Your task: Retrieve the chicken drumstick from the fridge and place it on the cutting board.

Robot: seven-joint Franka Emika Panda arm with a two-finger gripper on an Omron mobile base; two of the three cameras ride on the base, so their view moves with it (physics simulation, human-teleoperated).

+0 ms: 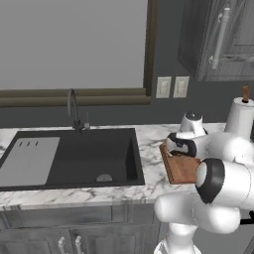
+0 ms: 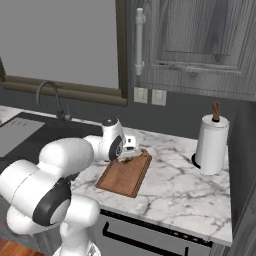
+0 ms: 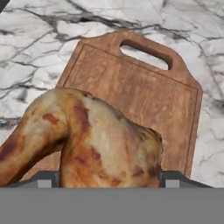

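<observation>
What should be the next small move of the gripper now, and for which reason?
Probably lower the gripper a little straight down, then open it. In the hand view the chicken drumstick sits between the fingertips, directly over the cutting board, and the right base view shows the hand at the board's far end on the marble counter. Whether the meat already touches the wood I cannot tell.

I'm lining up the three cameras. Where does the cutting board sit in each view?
Left base view: the cutting board lies right of centre on the marble counter, partly behind the arm.
Right base view: the board is at centre, right of the arm.
Hand view: the board spans the middle, behind the chicken drumstick.
Shared landmark: the marble counter around the board.
</observation>
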